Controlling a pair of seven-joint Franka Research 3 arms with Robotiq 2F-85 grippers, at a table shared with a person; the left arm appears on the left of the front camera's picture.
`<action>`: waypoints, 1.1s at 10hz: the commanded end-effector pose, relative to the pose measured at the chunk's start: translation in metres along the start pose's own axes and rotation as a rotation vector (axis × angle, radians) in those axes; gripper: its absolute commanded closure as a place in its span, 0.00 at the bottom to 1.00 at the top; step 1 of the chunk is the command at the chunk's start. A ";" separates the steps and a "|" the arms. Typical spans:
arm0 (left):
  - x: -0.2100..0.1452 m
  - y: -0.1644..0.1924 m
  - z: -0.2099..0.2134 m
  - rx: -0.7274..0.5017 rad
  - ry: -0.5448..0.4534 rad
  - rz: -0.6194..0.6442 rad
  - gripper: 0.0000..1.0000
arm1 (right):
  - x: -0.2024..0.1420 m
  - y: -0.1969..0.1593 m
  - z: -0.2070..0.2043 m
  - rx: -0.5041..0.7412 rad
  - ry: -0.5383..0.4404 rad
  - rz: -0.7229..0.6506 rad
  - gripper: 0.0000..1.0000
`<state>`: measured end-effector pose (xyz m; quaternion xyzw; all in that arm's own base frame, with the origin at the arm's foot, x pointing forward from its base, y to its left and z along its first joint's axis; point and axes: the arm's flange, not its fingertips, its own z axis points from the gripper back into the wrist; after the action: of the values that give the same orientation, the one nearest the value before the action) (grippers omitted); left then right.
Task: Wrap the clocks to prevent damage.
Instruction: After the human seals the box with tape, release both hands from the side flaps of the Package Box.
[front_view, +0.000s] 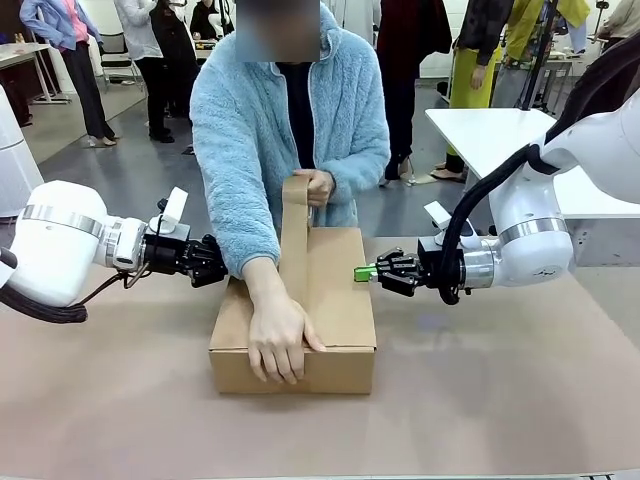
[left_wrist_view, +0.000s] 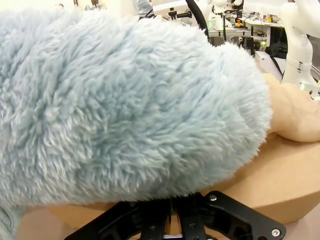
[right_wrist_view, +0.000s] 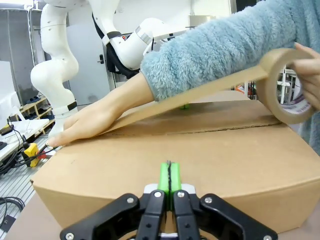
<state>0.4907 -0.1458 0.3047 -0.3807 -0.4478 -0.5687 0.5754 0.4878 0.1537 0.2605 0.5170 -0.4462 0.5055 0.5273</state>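
Flanking the cardboard box (front_view: 300, 330) on the bench (front_view: 500, 400), the left claw (front_view: 222, 262) and right claw (front_view: 364, 272) are both clenched, empty. A person's hand (front_view: 280, 340) presses brown tape (front_view: 295, 240) onto it.

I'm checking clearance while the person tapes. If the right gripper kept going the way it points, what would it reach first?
The cardboard box. The right gripper, shut, reaches in over its top, which looks very close; whether the green pads already touch it is unclear.
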 end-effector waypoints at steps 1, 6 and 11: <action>-0.003 -0.001 -0.002 0.011 0.009 -0.020 0.99 | -0.001 0.000 0.001 -0.002 0.003 -0.001 0.99; -0.003 -0.001 -0.002 0.011 0.009 -0.020 0.99 | -0.001 0.000 0.001 -0.002 0.003 -0.001 0.99; -0.003 -0.001 -0.002 0.011 0.009 -0.020 0.99 | -0.001 0.000 0.001 -0.002 0.003 -0.001 0.99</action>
<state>0.4907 -0.1458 0.3047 -0.3807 -0.4478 -0.5687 0.5754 0.4878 0.1537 0.2605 0.5170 -0.4462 0.5055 0.5273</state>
